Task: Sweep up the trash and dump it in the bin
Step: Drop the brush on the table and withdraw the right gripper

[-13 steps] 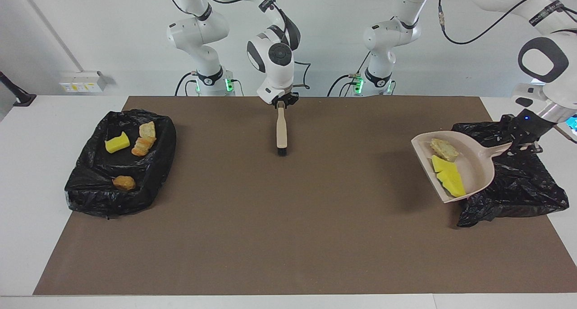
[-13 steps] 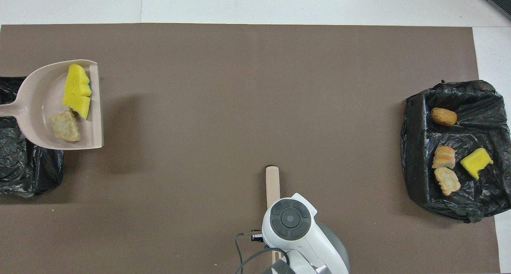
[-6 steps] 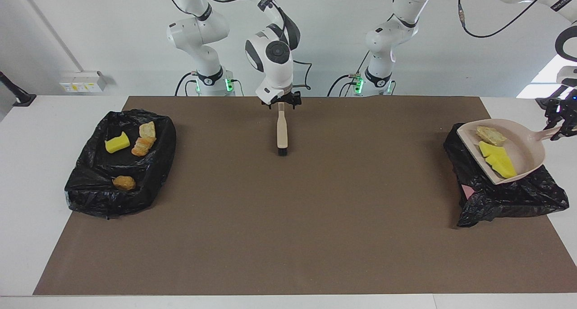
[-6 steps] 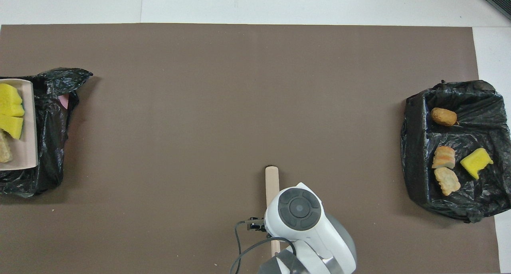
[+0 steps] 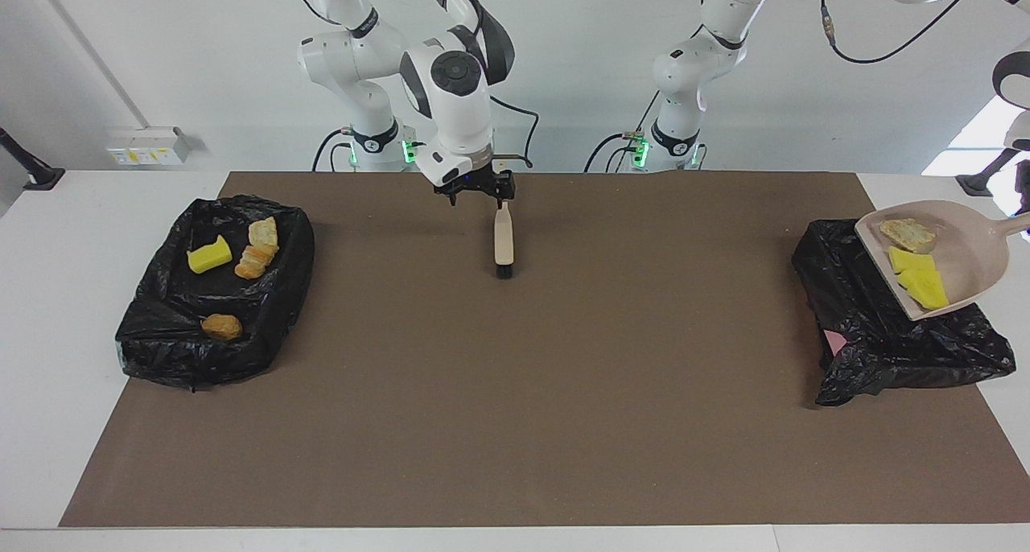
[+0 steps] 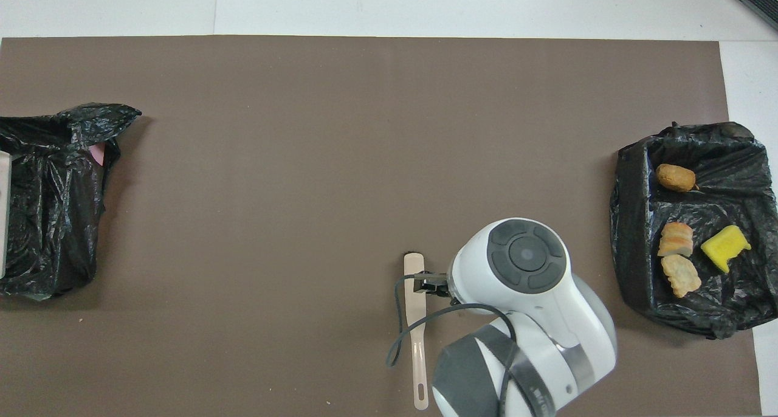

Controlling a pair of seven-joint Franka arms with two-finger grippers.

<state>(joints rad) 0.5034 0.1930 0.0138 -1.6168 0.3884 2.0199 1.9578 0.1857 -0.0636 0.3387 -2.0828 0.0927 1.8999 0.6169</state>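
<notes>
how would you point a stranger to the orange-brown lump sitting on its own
Start at the black bag-lined bin toward the right arm's end of the table. Three lumps cluster in the part nearer the robots. The orange-brown lump lies apart from them, farther from the robots, rounded and darker than the rest.

Right gripper [image 5: 475, 195] open, low near its base, left gripper out of view

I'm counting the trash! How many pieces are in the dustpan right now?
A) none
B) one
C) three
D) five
C: the dustpan, held up over the black bin bag at the left arm's end of the table, carries one beige lump and two yellow lumps.
</notes>
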